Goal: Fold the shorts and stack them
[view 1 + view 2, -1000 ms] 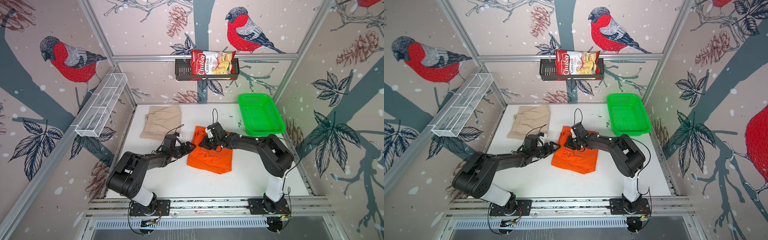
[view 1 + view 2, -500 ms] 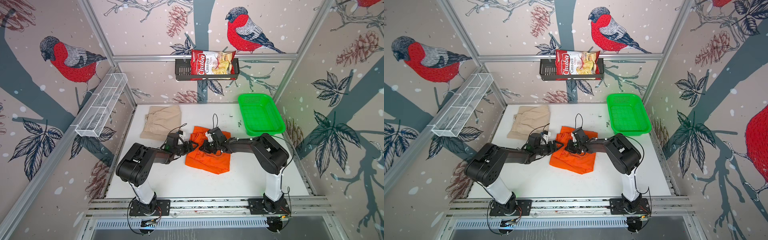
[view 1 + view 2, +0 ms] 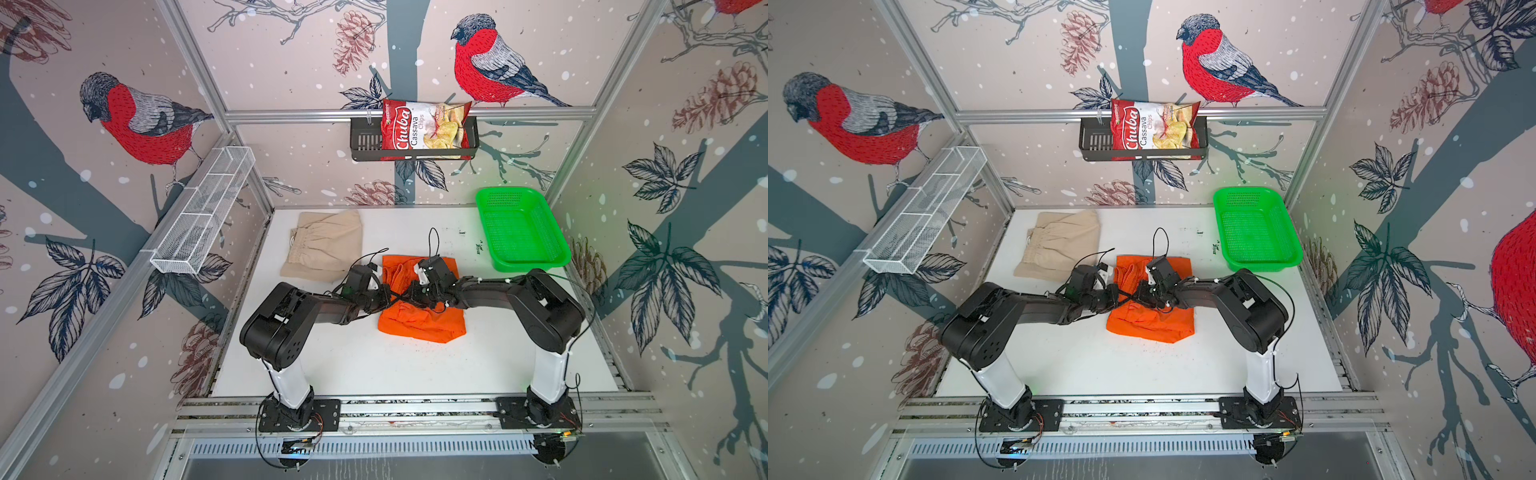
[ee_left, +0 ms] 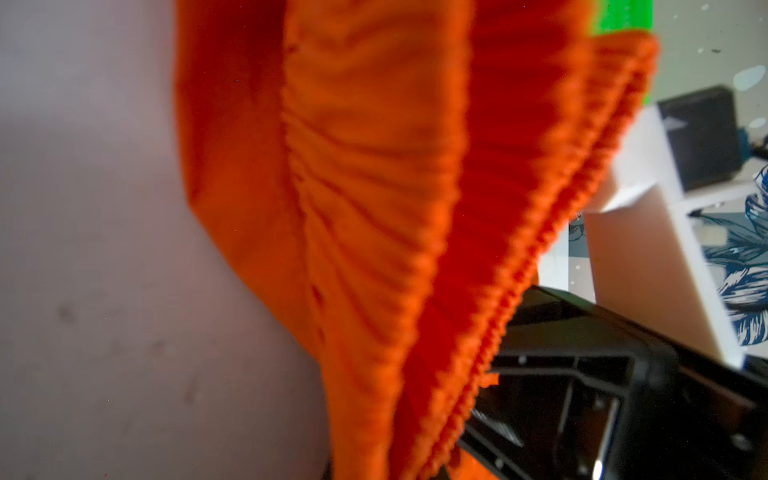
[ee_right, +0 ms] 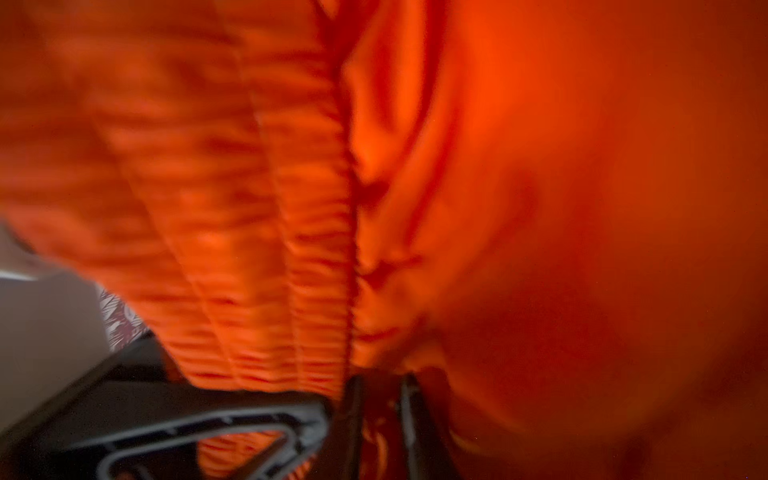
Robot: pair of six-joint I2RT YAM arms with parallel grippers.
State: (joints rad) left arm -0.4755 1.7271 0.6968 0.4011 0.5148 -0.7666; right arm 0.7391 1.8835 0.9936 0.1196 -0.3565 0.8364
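Note:
The orange shorts (image 3: 419, 320) (image 3: 1150, 322) lie mid-table, their gathered waistband bunched and lifted at the left. Both grippers meet there. My left gripper (image 3: 390, 293) (image 3: 1121, 291) reaches in from the left; in its wrist view the waistband (image 4: 374, 187) runs taut down into the left gripper (image 4: 382, 469), shut on it. My right gripper (image 3: 409, 291) (image 3: 1140, 293) comes from the right. Its wrist view shows the right gripper (image 5: 380, 415) with dark fingers close together and orange cloth (image 5: 540, 208) pinched between them. The beige shorts (image 3: 324, 245) (image 3: 1059, 245) lie folded at the back left.
A green basket (image 3: 523, 262) (image 3: 1258, 259) stands at the back right of the white table. A white wire basket (image 3: 203, 216) hangs on the left wall. A black rack with a chips bag (image 3: 415, 133) hangs on the back wall.
My left gripper has moved right onto the orange waistband and shut on it. The right gripper has moved down a little, and the shorts have bunched up.

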